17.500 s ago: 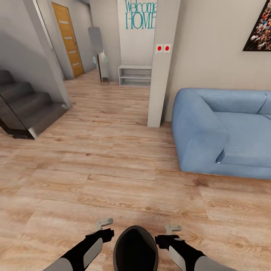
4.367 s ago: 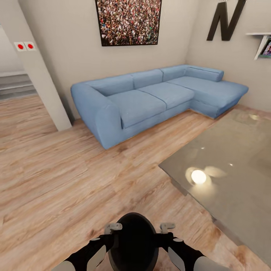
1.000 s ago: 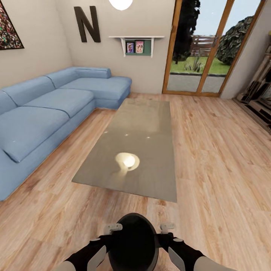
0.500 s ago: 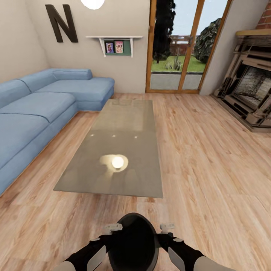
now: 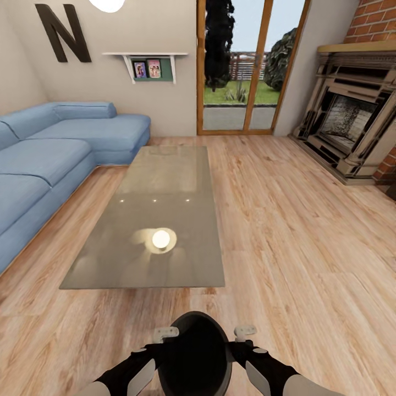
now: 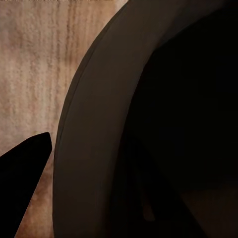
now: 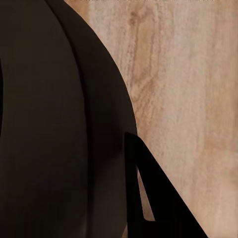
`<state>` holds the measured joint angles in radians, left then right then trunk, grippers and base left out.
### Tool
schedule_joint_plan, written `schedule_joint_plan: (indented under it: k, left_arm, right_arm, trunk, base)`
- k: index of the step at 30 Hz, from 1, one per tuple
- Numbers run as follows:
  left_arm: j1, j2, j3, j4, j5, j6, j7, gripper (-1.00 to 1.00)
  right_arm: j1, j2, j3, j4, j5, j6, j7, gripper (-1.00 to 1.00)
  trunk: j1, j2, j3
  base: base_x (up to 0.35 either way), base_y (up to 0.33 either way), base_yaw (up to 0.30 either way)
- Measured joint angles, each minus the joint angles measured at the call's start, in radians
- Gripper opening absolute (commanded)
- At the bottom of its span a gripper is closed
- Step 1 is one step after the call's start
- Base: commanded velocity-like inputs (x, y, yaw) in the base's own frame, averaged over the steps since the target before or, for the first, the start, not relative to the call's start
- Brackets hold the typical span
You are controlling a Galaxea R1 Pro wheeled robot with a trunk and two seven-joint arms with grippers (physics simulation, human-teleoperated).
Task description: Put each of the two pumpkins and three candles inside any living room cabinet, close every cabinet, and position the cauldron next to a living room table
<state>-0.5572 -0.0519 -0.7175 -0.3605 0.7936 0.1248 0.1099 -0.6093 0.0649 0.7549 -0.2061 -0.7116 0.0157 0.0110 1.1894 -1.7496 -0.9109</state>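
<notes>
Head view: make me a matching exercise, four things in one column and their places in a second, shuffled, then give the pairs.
Things:
1. cauldron
2. table
3. sofa
4. fireplace

Places:
A. along the left side of the room
B. against the brick wall at the right
C. between the left gripper and the right gripper, nearest the camera
D. on the wooden floor in the middle of the room, just ahead of the cauldron

Pairs: 1-C, 2-D, 3-A, 4-B
</notes>
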Motion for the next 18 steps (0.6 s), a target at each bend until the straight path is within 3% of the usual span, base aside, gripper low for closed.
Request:
schedule_joint_plan:
  k: [13, 18]
  left_arm:
    - [0.000, 0.006, -0.002, -0.011, -0.002, 0.000, 0.000, -1.00]
    - [0.000, -0.002, 0.000, 0.004, 0.002, 0.001, 0.000, -1.00]
  right_arm:
    - [0.000, 0.003, -0.005, 0.001, 0.002, -0.010, -0.002, -1.00]
    - [0.000, -0.001, 0.002, 0.000, -0.001, 0.005, 0.000, -1.00]
  trunk:
    - [0.000, 0.000, 0.000]
    - [0.000, 0.000, 0.000]
  base:
    - [0.030, 0.042, -0.001]
    - [0.072, 0.002, 0.000]
